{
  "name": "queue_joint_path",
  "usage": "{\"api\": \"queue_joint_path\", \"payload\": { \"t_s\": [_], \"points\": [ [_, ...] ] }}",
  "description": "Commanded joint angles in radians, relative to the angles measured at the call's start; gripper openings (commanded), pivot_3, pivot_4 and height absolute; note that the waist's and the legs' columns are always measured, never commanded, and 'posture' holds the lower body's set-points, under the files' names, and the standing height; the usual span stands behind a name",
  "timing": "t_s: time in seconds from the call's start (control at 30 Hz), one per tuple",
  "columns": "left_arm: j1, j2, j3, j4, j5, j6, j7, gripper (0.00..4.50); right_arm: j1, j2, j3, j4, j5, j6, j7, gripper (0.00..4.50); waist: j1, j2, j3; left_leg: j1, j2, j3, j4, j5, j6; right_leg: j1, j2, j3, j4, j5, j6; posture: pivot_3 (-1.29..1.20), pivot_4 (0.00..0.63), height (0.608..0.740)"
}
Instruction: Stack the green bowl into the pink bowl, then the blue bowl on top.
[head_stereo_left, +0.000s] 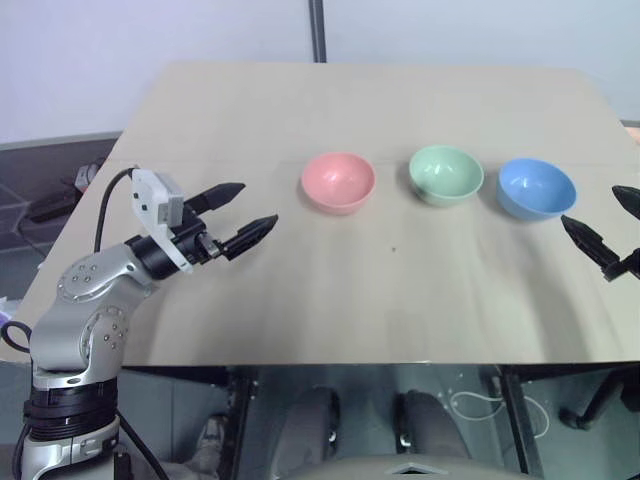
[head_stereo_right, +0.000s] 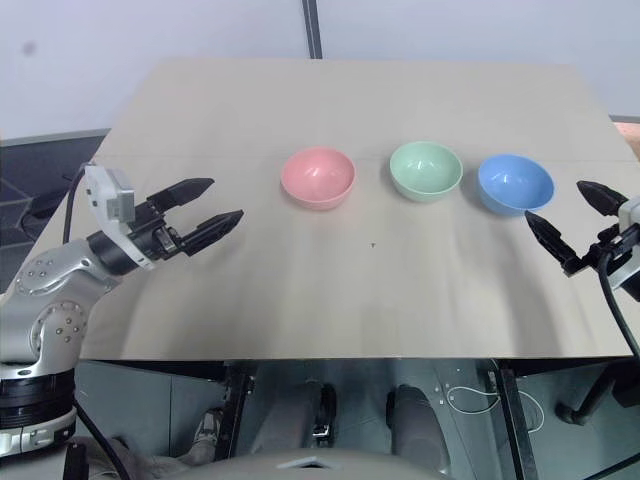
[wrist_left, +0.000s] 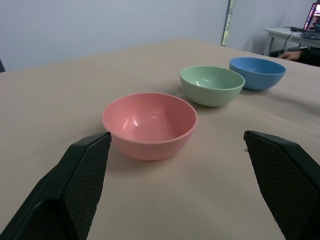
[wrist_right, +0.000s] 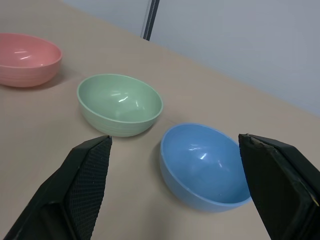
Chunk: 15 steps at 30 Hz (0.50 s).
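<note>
Sitting in a row across the table (head_stereo_left: 250, 320), the pink bowl (head_stereo_left: 338, 181), green bowl (head_stereo_left: 446, 174) and blue bowl (head_stereo_left: 537, 187) are standing apart, upright and empty. At nine o'clock the left gripper (head_stereo_left: 240, 214) is hovering released; at three o'clock the right gripper (head_stereo_right: 565, 217) is gaping beside blue, holding nothing.

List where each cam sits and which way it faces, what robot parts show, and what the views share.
Left eye and right eye views: head stereo pair, facing forward-down at the table; left gripper and right gripper show, both open.
Left wrist view: looks along its own fingers at the pink bowl.
Right wrist view: looks along its own fingers at the blue bowl.
Shared: all views show the green bowl between pink and blue.
</note>
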Motion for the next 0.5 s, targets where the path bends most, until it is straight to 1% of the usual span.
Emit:
{"api": "queue_joint_path", "payload": {
  "t_s": [0.03, 0.13, 0.3, 0.4, 0.43, 0.5],
  "points": [
    [-0.001, 0.004, 0.012, -0.044, -0.013, 0.005, 0.008, 4.5, -0.003, 0.001, -0.01, -0.031, 0.008, -0.005, 0.001, 4.39, 0.0, 0.0, 0.0, 0.0, 0.0, 0.0, 0.0, 0.0, 0.0, 0.0, 0.0, 0.0, 0.0, 0.0, 0.0, 0.0, 0.15, 0.74],
    [-0.013, -0.009, 0.005, -0.043, -0.022, 0.007, 0.007, 4.5, -0.003, 0.013, 0.008, -0.04, -0.006, -0.006, -0.016, 4.39, 0.0, 0.0, 0.0, 0.0, 0.0, 0.0, 0.0, 0.0, 0.0, 0.0, 0.0, 0.0, 0.0, 0.0, 0.0, 0.0, 0.15, 0.74],
    [-0.026, -0.023, -0.012, -0.051, -0.026, 0.01, 0.009, 4.5, -0.021, 0.005, 0.062, -0.042, -0.072, 0.004, -0.056, 4.39, 0.0, 0.0, 0.0, 0.0, 0.0, 0.0, 0.0, 0.0, 0.0, 0.0, 0.0, 0.0, 0.0, 0.0, 0.0, 0.0, 0.15, 0.74],
    [-0.026, -0.037, -0.019, -0.066, -0.038, 0.015, 0.006, 4.5, -0.046, -0.005, 0.103, -0.022, -0.133, -0.006, -0.08, 4.39, -0.001, 0.0, 0.0, 0.0, 0.0, 0.0, 0.0, 0.0, 0.0, 0.0, 0.0, 0.0, 0.0, 0.0, 0.0, 0.0, 0.15, 0.74],
    [-0.025, -0.041, -0.024, -0.071, -0.04, 0.015, 0.003, 4.5, -0.06, -0.004, 0.117, -0.009, -0.15, -0.005, -0.089, 4.39, -0.001, 0.0, 0.0, 0.0, 0.0, 0.0, 0.0, 0.002, -0.003, 0.0, 0.0, 0.0, 0.0, 0.0, 0.0, 0.0, 0.15, 0.74],
    [-0.02, -0.044, -0.038, -0.082, -0.057, 0.005, -0.038, 4.5, -0.084, -0.02, 0.161, 0.037, -0.221, -0.008, -0.111, 4.39, -0.001, 0.0, 0.0, 0.0, 0.0, 0.0, 0.001, 0.002, -0.004, 0.0, 0.0, 0.0, 0.0, 0.0, 0.0, 0.0, 0.15, 0.74]
  ]
}}
